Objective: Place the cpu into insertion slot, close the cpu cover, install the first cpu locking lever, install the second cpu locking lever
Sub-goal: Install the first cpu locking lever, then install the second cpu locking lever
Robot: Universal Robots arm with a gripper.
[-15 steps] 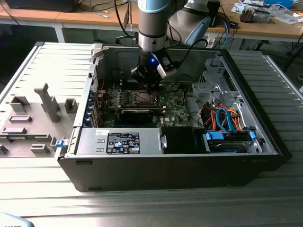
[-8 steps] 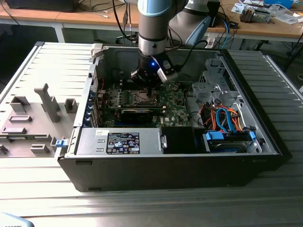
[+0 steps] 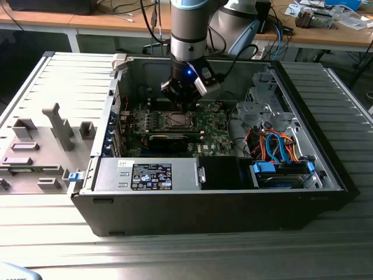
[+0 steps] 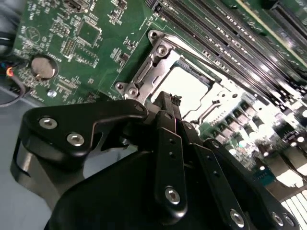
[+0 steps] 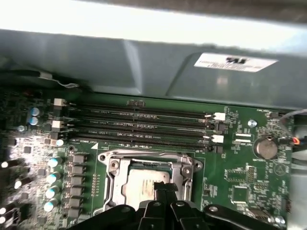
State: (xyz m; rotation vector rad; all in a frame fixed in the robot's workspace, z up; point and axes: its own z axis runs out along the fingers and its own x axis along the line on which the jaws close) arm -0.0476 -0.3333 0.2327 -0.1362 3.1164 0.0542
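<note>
Metal bench point(image 3: 175, 256) is carrying an open pc case point(image 3: 233, 210) w/ motherboard point(image 4: 72, 48) inside. Claw point(image 4: 165, 103) is hovering fingers together, holding nothing, tip just over the cpu point(image 4: 187, 86), prob. for pressing. Cpu is sitting in its socket, cpu cover point(image 5: 108, 172) framing it; memory slots point(image 5: 144, 124) at 12 o'clock of it in first wrist view.
</note>
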